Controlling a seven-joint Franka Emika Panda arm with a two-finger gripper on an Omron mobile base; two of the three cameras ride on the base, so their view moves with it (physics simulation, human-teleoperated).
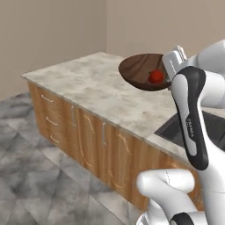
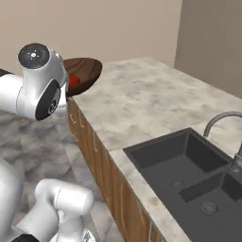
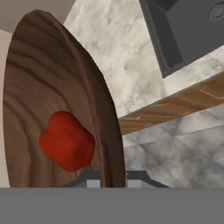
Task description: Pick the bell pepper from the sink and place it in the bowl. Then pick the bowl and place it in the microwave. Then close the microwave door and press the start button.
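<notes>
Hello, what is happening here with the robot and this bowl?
The robot's gripper is holding the wooden bowl by its rim, lifted above the marble counter. The red bell pepper already lies inside the bowl. The dark sink sits apart, with nothing visible in its basins.

**Pepper in the lifted bowl, sink basins bare**

The wide shallow bowl of dark brown grained wood (image 1: 140, 70) hangs tilted above the marbled tabletop, its rim clamped between the hand's finger tips. The small glossy red lumpy bell pepper (image 1: 155, 77) rests inside it, against the low side. The dark grey rectangular double-basin sink (image 2: 189, 175) sits sunk into the tabletop, well apart.
</notes>
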